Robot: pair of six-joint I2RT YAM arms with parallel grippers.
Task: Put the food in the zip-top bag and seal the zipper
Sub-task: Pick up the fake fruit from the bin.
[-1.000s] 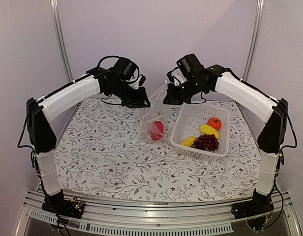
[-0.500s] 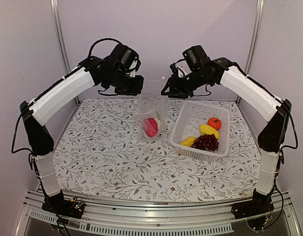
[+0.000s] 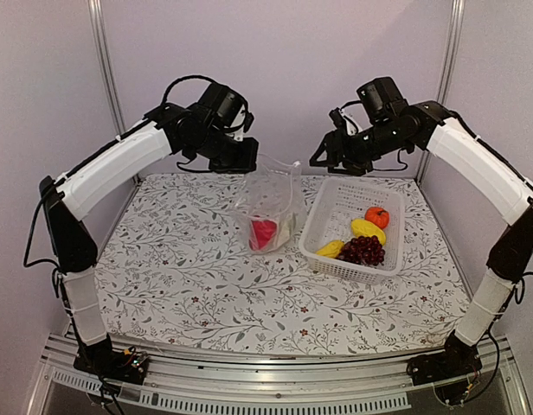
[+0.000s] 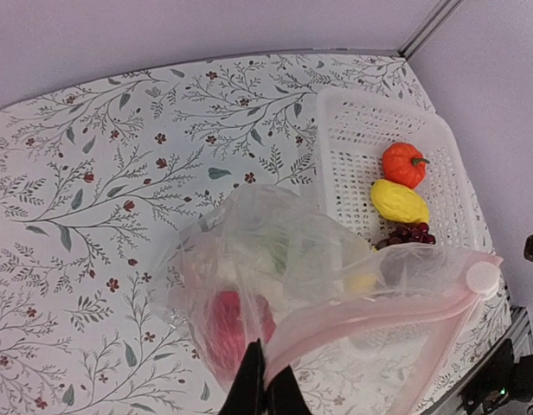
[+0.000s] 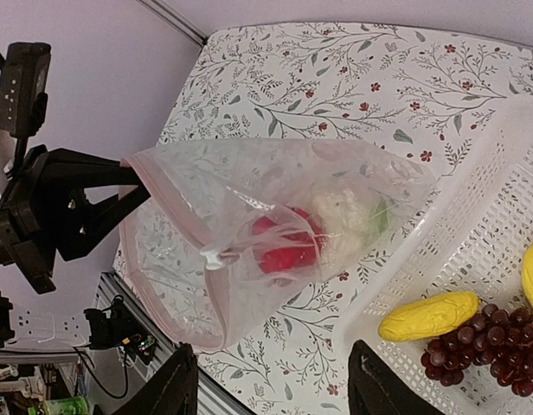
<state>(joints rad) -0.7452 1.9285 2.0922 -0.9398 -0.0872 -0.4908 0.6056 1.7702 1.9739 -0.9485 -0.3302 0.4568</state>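
The left pincer (image 4: pixel 265 391) was clamped on the zipper (image 4: pixel 370 311) of the zip-top bag (image 3: pixel 271 199), which hung over the middle of the desk beside the basket (image 3: pixel 324 223). The right pincer (image 3: pixel 320 160) stood open and empty.

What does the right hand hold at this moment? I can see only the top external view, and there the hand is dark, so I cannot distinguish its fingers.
Observer: Nothing. In the right wrist view the right hand is open, its two fingers wide apart with nothing between them.
Operator: Thank you. And the other arm, where exactly does it grip?
Observer: The left wrist view shows the left hand shut on the pink zipper of the zip-top bag.
Operator: Is there something on that strip to pull?
Observer: Yes, a small white slider sits at the end of the strip away from the fingers.
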